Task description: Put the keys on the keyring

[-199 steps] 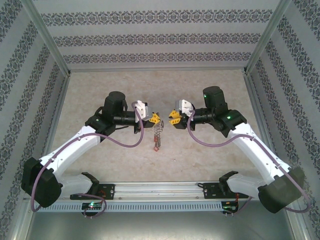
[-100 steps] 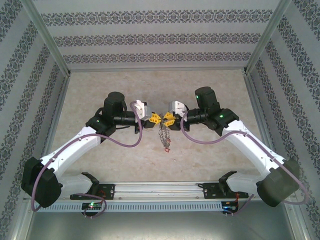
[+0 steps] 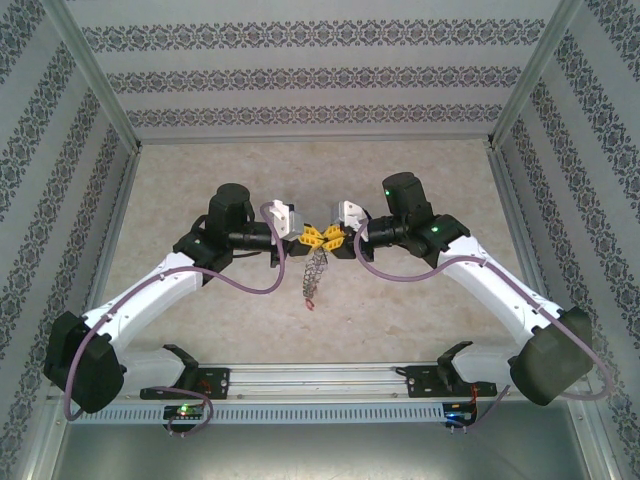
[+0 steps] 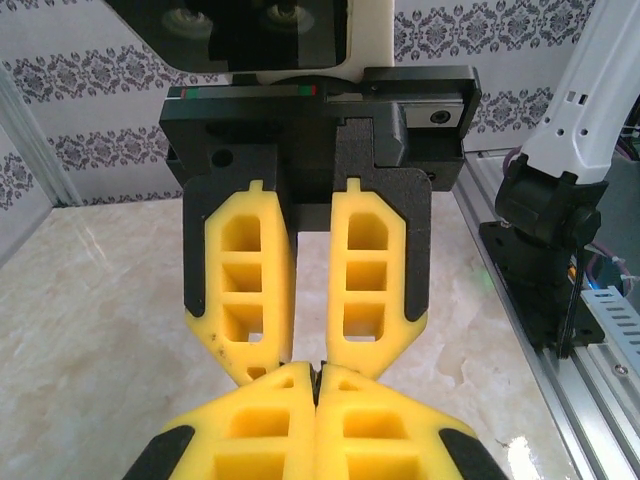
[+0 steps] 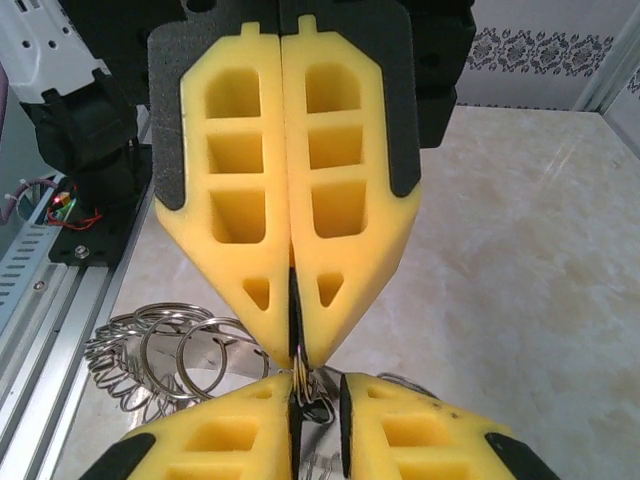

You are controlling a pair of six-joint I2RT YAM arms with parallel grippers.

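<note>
We see the left gripper [image 3: 312,237] and right gripper [image 3: 333,238] meeting tip to tip. The left is clamped on the keyring [image 3: 316,266], which hangs just below both tips, probably steadied for threading. The right's jaws sit narrowly around its wire; whether they grip, we cannot tell. A red-tagged key [image 3: 311,303] dangles lowest.

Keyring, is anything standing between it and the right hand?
Nothing visible does. The left hand pinches the keyring by a loop, and that loop sits in the gap between the fingers of the right hand, the two hands meeting tip to tip.
</note>
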